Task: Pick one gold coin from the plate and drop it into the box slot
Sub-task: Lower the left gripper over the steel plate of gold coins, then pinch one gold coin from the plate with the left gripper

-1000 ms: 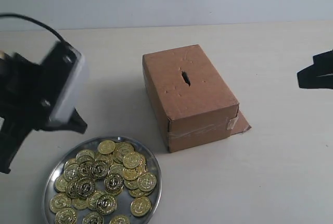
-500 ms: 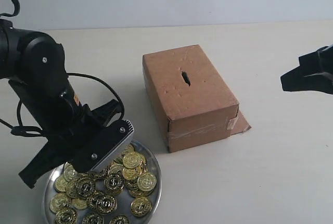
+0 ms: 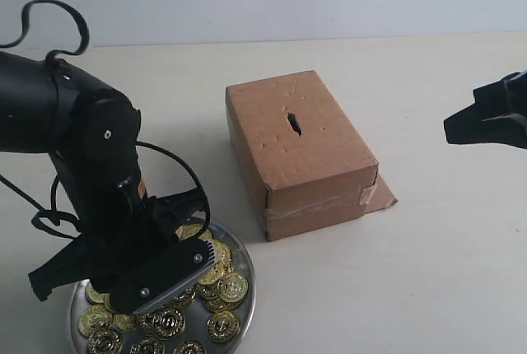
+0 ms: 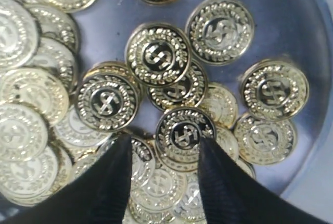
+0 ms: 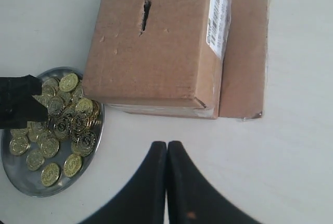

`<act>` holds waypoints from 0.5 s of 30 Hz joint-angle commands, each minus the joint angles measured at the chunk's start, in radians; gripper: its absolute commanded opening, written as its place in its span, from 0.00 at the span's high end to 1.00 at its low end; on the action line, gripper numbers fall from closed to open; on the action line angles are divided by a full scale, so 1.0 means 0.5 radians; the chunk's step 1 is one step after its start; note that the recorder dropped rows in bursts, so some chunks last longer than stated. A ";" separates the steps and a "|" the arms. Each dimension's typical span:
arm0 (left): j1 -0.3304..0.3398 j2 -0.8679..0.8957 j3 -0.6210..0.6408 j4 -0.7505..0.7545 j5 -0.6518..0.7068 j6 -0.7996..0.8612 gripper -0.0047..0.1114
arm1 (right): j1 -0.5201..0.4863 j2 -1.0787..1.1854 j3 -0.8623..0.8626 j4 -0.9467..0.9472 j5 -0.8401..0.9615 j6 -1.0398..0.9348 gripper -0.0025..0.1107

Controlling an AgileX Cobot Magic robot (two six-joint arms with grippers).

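Observation:
Gold coins (image 3: 222, 325) lie heaped on the round silver plate (image 3: 247, 288) at the front left. My left gripper (image 3: 169, 276) hangs low over the heap and hides much of it. In the left wrist view the left gripper (image 4: 165, 140) is open, its two black fingers straddling overlapping coins, one dark-faced coin (image 4: 184, 133) lying at the gap. The brown cardboard box (image 3: 321, 165) stands right of the plate, its dark slot (image 3: 293, 123) in the top face. My right gripper (image 3: 461, 128) hovers far right, shut and empty (image 5: 166, 146). The right wrist view also shows box (image 5: 156, 52), slot (image 5: 145, 15) and plate (image 5: 21, 185).
A loose cardboard flap (image 3: 383, 193) sticks out from the box's base on the right. Black cable loops (image 3: 49, 25) rise above the left arm. The pale tabletop (image 3: 412, 288) stretches between the box and the right gripper.
The left arm has swung down from the left edge onto the plate, now covering many coins. The right gripper edged inward a second ago, then held still.

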 commanded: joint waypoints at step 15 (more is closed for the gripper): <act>-0.010 0.088 -0.008 0.070 0.074 -0.010 0.48 | -0.010 -0.011 -0.018 0.026 0.019 -0.025 0.98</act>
